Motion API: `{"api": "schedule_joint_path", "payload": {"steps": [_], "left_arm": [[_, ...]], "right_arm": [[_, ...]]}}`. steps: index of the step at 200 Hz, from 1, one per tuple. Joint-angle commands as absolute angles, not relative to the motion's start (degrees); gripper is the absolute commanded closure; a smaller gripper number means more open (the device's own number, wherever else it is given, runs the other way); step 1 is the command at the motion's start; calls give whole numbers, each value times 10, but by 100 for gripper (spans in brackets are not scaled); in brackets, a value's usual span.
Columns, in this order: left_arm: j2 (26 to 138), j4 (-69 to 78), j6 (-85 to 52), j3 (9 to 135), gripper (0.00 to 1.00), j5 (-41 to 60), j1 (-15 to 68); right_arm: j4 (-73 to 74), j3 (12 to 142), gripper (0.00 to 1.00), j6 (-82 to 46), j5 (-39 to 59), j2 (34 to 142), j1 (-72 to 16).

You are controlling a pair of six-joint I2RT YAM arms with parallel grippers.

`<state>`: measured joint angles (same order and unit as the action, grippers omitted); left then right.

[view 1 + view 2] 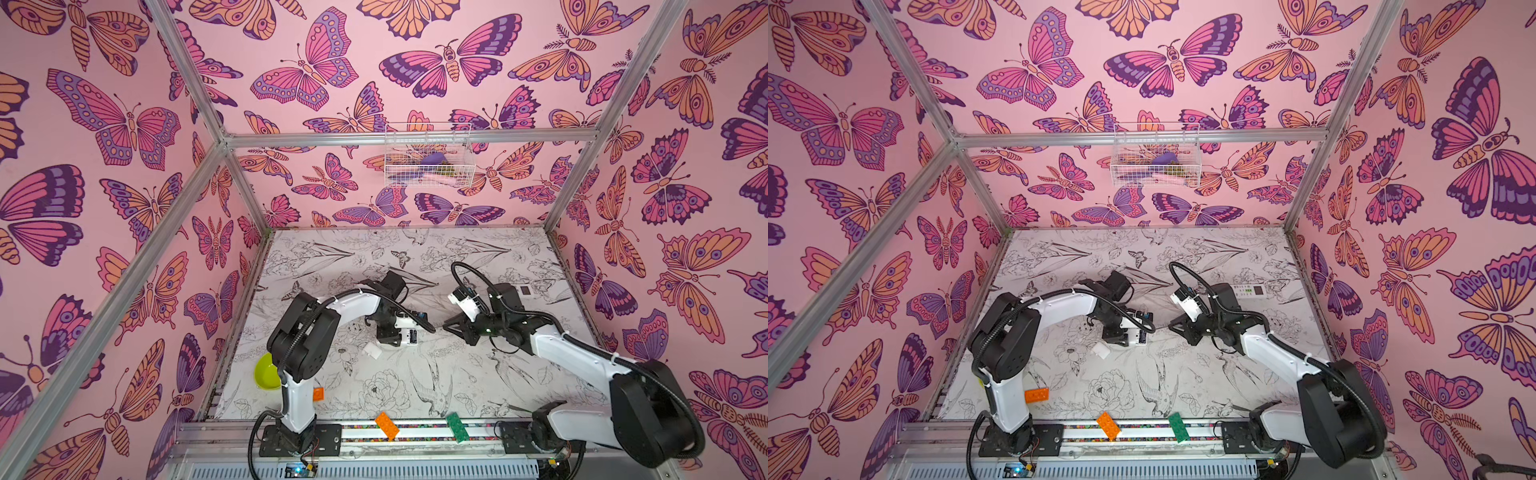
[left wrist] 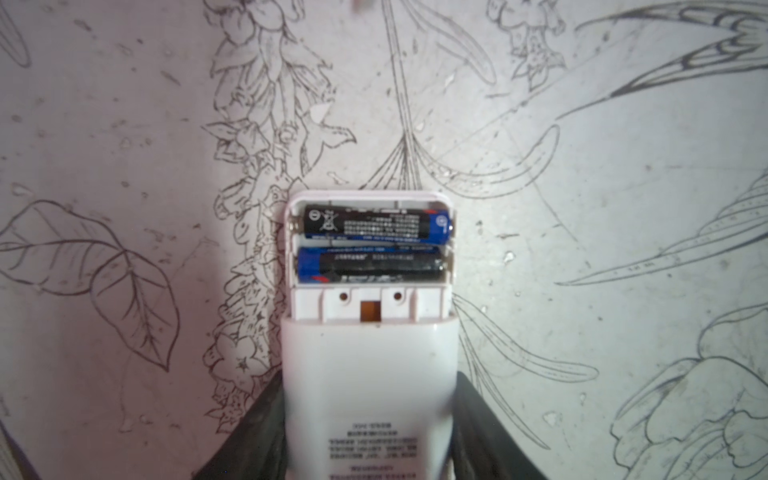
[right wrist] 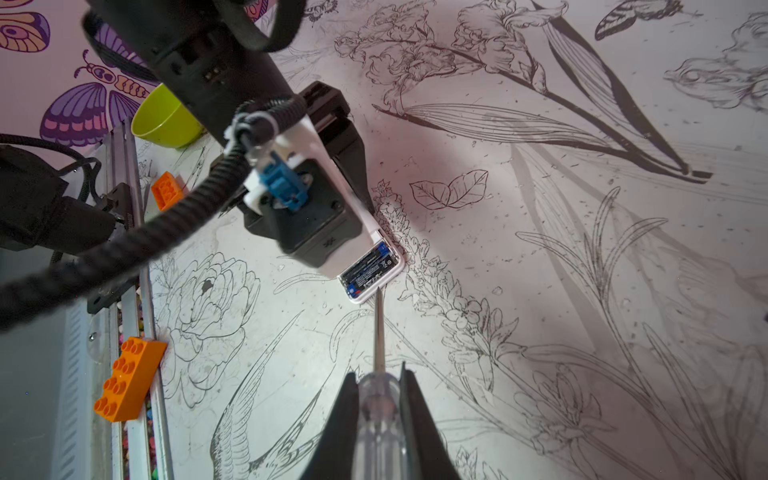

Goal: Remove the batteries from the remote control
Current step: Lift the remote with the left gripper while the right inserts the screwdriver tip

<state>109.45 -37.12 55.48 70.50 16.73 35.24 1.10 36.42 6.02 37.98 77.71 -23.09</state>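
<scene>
Both jaws of the right gripper (image 3: 380, 395) pinch the clear-handled tool (image 3: 379, 332), its tip aimed at the remote (image 2: 368, 374), perhaps just touching its end, ready to pry. Beyond, two black batteries (image 2: 372, 226) lie side by side in the open compartment (image 2: 370, 198). The left gripper (image 2: 370, 419) clamps the remote's body to steady it.

White-and-black arms (image 1: 357, 305), ribbed black cables (image 3: 124, 249), a blue connector (image 3: 282, 187)
</scene>
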Motion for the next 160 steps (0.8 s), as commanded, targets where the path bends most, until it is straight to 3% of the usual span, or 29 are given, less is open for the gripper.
{"api": "schedule_joint_path", "payload": {"steps": [1, 71, 160], "left_arm": [[1106, -378, 574, 697, 47, 173, 364], [1103, -367, 572, 685, 45, 161, 370], [1113, -362, 570, 687, 45, 158, 375]], "right_arm": [[91, 388, 100, 36, 421, 820, -235], [130, 414, 100, 15, 464, 914, -238], [97, 426, 100, 41, 455, 941, -254]]}}
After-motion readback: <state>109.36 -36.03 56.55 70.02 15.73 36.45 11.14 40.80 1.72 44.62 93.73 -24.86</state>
